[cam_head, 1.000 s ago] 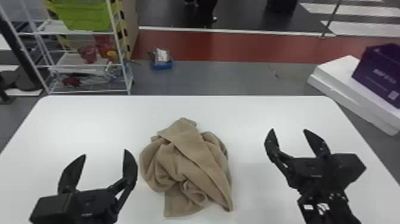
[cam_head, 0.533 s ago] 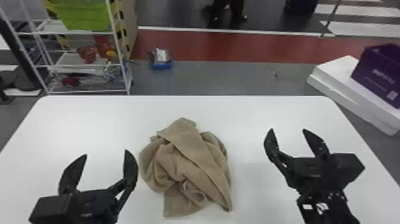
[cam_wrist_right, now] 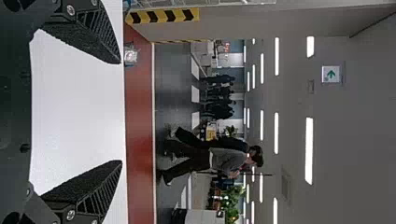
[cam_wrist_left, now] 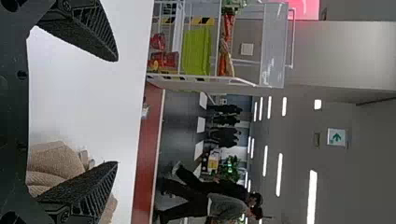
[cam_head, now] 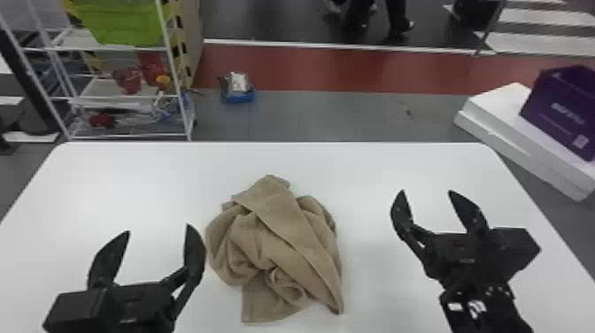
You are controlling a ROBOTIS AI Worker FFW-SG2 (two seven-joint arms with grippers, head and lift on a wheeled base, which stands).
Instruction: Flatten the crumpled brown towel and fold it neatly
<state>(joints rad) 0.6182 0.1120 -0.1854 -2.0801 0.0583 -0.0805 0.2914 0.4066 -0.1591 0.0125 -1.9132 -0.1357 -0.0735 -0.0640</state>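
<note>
Brown towel [cam_head: 274, 248]: crumpled heap on the white table [cam_head: 133, 186], a broad fold crossing it from 11 to 5 o'clock.
Left gripper [cam_head: 158, 228]: at the towel's 9 o'clock, fingers spread apart.
Right gripper [cam_head: 426, 191]: toward its 2 o'clock, fingers also apart.
Wire shelf [cam_head: 188, 126]: past the table, 11 o'clock.

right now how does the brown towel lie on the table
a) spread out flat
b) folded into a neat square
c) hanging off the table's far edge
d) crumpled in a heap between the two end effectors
d, since the brown towel sits bunched in uneven folds on the white table, with the left end effector on one side and the right end effector on the other.
</note>
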